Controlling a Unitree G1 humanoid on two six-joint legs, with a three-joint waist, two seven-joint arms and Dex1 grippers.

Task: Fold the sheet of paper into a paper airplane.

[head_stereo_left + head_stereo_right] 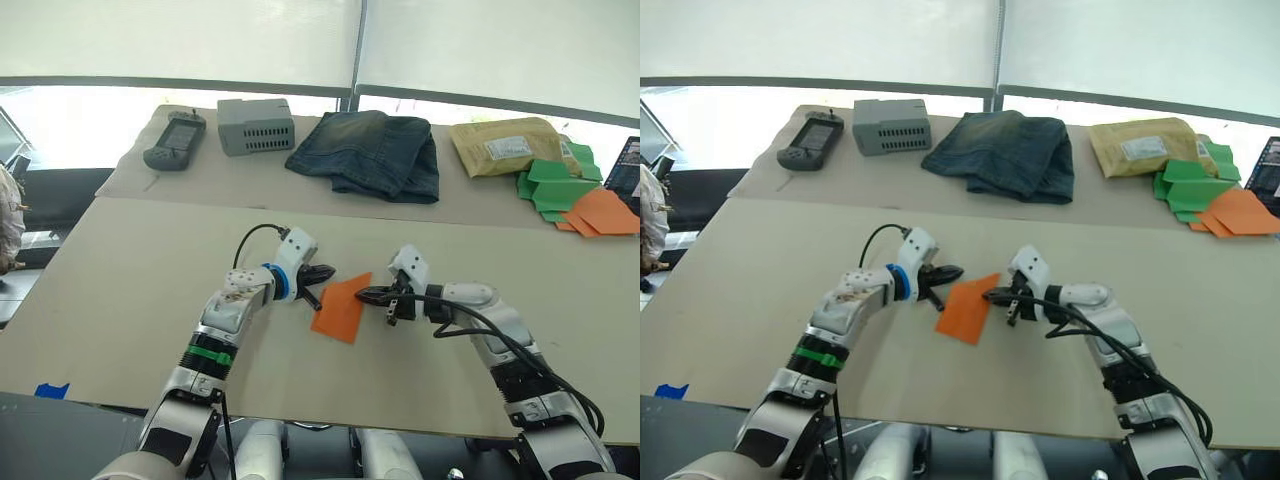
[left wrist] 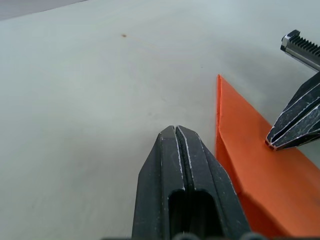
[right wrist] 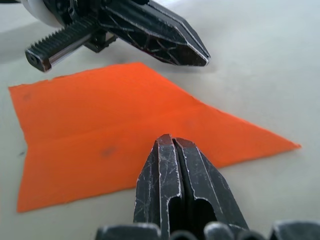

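Left claw (image 2: 176, 131), right claw (image 3: 170, 141) pressed together; sheet of paper (image 1: 341, 306) tip toward far right.

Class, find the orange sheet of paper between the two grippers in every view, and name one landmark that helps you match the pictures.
Left eye view: sheet of paper lies at centre, between the grippers.
Right eye view: just left of centre.
Left wrist view: at the right, beside the shut fingers.
Right wrist view: across the middle, beyond the shut fingers.
Shared landmark: the beige table under it.

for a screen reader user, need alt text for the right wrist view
The right claw, shut, rests over a creased orange sheet of paper lying on a pale table. The shut left claw points mostly sideways, to the right, just beyond the paper.
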